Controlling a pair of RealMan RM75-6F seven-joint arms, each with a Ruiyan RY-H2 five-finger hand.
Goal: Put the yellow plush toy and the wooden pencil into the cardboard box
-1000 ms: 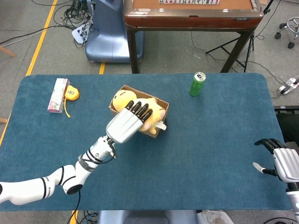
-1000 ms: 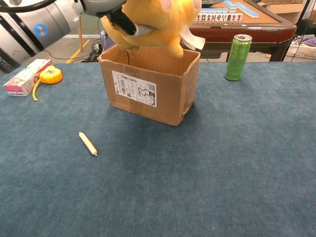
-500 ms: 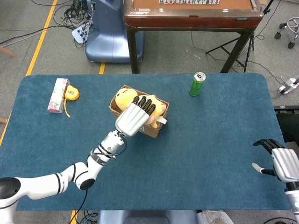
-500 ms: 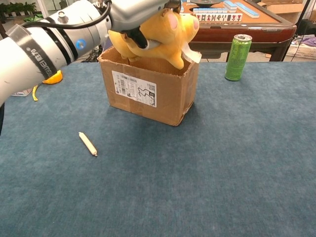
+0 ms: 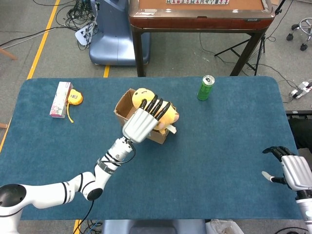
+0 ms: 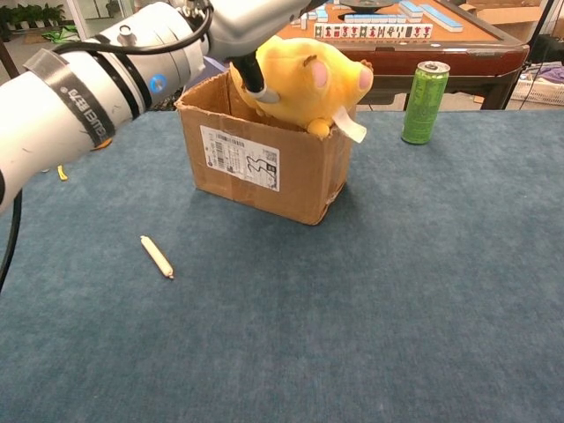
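Note:
My left hand [image 5: 143,122] is opening to release the yellow plush toy [image 6: 308,81], which rests in the open top of the cardboard box [image 6: 264,159], partly inside, with its white tag hanging over the right rim. In the head view the yellow plush toy [image 5: 168,113] shows past the fingers, over the cardboard box [image 5: 123,105]. The wooden pencil [image 6: 157,256] lies on the blue cloth in front-left of the box. My right hand [image 5: 291,170] hovers at the table's near right edge, fingers apart, holding nothing.
A green can [image 5: 205,87] stands behind and right of the box. A pink-white packet [image 5: 60,99] and a yellow tape measure [image 5: 74,97] lie at the far left. A wooden table [image 5: 200,14] stands beyond the blue tabletop [image 5: 229,141].
My left hand has carried the plush toy down and to the right, from above the box opening to sitting partly inside it. The right hand has barely moved.

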